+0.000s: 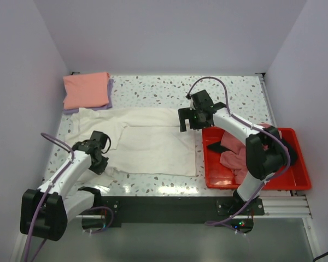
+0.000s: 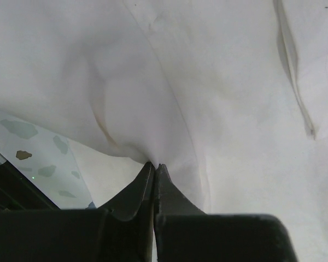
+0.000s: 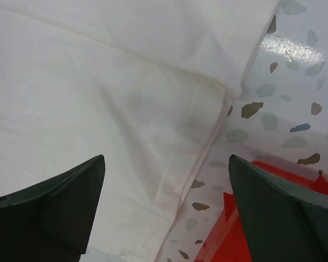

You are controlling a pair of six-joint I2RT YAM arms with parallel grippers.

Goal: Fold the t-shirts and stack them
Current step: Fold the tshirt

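Big cream tee (image 1: 153, 143) flat, mid counter (image 1: 153, 87). L claw (image 2: 154, 166) pinched shut on its edge at 8 o'clock. R claw (image 3: 167, 158) wide open, empty, over edge at 2 o'clock. Prob soft, light, floppy; sags if lifted. Best grabbed at corners w/ 2 claws. Pink tee (image 1: 86, 90) folded at 11 o'clock.
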